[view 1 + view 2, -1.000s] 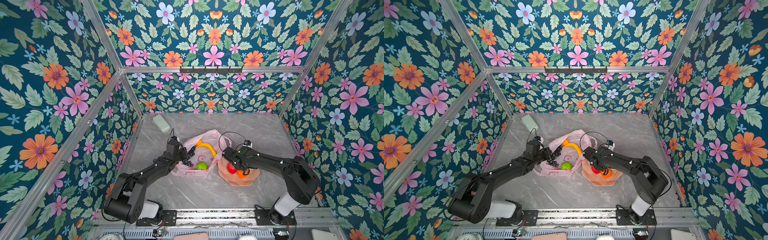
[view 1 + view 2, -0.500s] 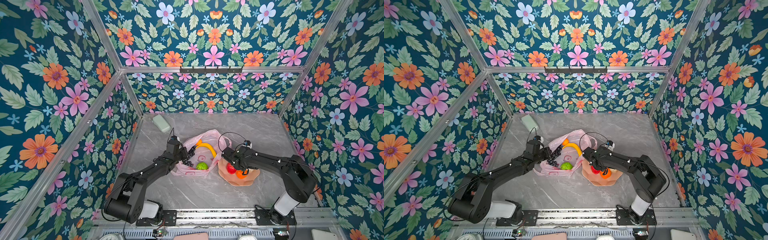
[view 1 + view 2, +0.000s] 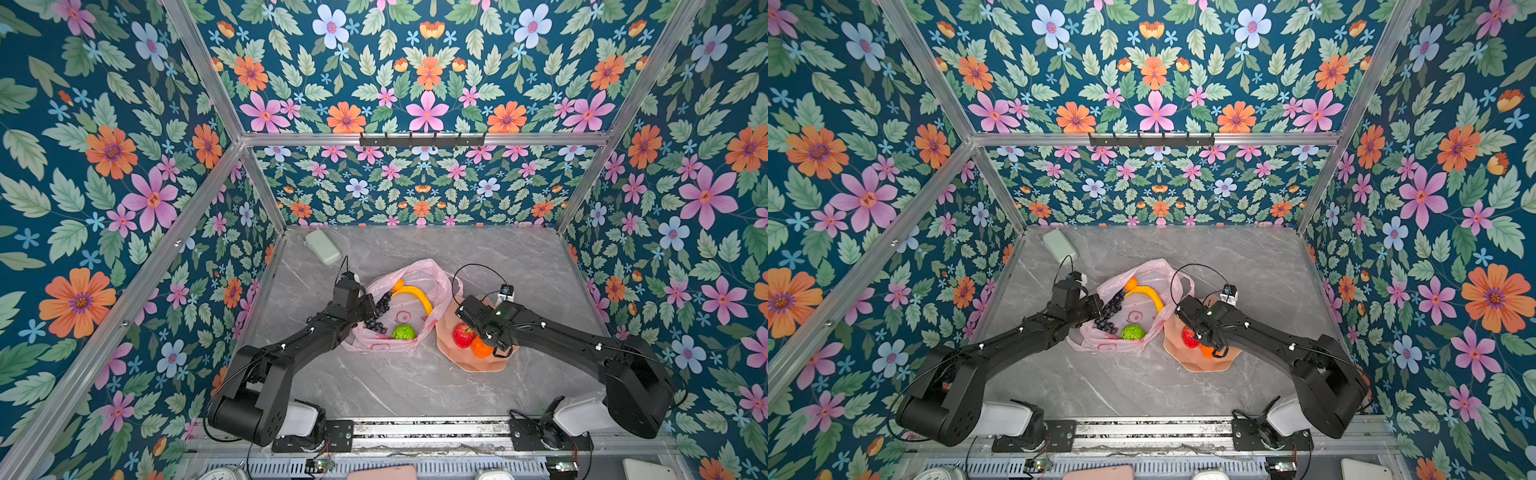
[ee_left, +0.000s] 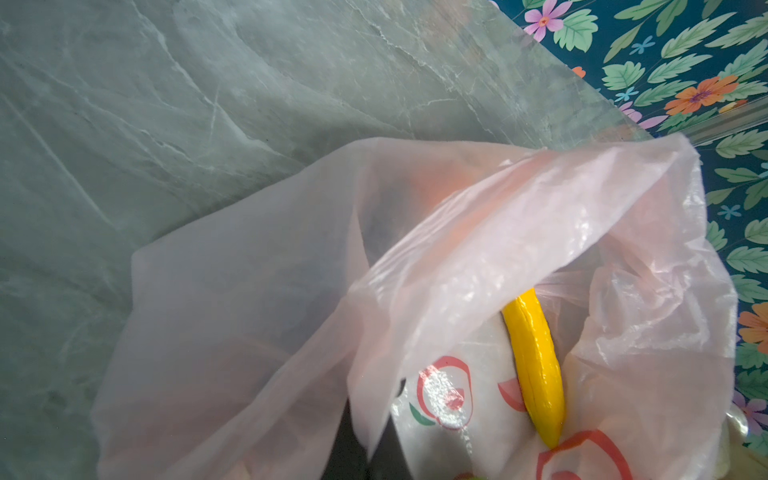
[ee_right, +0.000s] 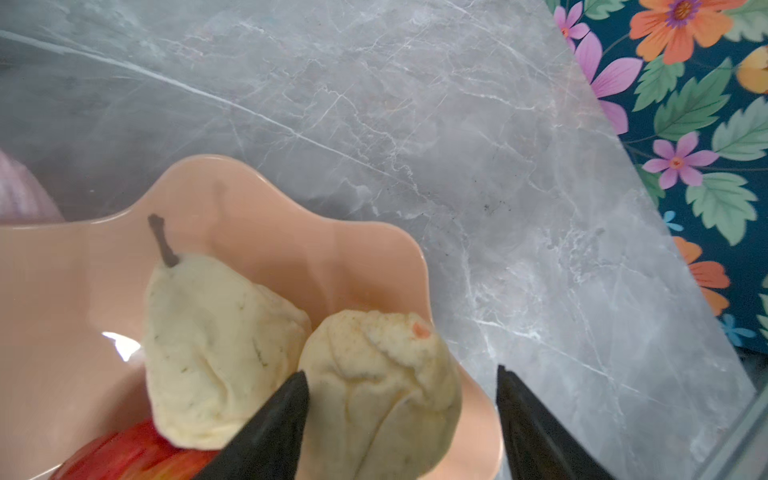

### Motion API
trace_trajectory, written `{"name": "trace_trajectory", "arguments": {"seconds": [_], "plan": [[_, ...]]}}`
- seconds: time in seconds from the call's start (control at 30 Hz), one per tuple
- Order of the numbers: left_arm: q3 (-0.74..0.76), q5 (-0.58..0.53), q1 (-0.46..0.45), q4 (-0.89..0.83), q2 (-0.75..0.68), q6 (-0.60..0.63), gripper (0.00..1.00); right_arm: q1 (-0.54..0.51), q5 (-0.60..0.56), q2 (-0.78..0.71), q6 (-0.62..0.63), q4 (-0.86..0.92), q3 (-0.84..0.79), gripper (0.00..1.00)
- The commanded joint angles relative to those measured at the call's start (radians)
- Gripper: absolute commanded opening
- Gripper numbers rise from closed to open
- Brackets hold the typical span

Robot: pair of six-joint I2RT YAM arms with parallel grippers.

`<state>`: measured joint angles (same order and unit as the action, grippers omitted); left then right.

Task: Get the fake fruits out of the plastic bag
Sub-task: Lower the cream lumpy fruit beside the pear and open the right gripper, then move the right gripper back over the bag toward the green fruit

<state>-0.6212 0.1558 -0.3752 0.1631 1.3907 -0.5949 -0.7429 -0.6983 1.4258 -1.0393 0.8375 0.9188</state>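
Observation:
The pink plastic bag [image 3: 434, 280] lies mid-table with its mouth open. In it I see a yellow banana [image 3: 415, 296], dark grapes [image 3: 380, 312], a green fruit [image 3: 404, 332] and an orange [image 3: 398, 284]. My left gripper [image 3: 368, 309] is shut on the bag's left rim; in the left wrist view the film [image 4: 478, 232] drapes over its fingers beside the banana [image 4: 536, 365]. My right gripper [image 5: 402, 372] stands open over the peach bowl [image 5: 340, 249]. A cream lumpy piece [image 5: 374, 395] lies between its fingers with a gap on one side. A cream pear [image 5: 216, 340] and a red apple [image 3: 463, 334] lie in the bowl too.
A second orange [image 3: 481, 350] sits in the bowl [image 3: 478, 365] under the right arm. A pale green block [image 3: 322, 246] lies at the back left corner. Floral walls close in three sides, and a hook rail [image 3: 422, 140] runs along the back wall.
The right arm has shifted slightly over the bowl. The left gripper keeps its hold on the bag rim, and the fruits in the bag have not moved.

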Motion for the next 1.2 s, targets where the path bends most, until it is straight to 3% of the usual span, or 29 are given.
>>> {"name": "trace_trajectory", "arguments": {"seconds": [0.0,0.4,0.83,1.03,1.17], "plan": [[-0.003,0.001,-0.001,0.01,0.003,0.01,0.0,0.0,0.058,-0.015,0.009,-0.064,-0.018,0.66],[-0.001,0.003,-0.001,0.01,-0.004,0.009,0.0,-0.003,0.06,0.027,-0.004,-0.068,-0.012,0.59],[-0.004,0.009,0.0,0.012,-0.002,0.009,0.0,-0.002,-0.01,-0.062,0.068,0.023,0.073,0.67],[-0.009,0.011,-0.001,0.007,-0.002,0.01,0.0,-0.015,0.168,-0.17,0.282,-0.223,0.08,0.67],[-0.009,0.008,-0.001,0.005,-0.015,0.008,0.0,-0.038,0.314,-0.124,0.357,-0.307,0.157,0.66]]}}
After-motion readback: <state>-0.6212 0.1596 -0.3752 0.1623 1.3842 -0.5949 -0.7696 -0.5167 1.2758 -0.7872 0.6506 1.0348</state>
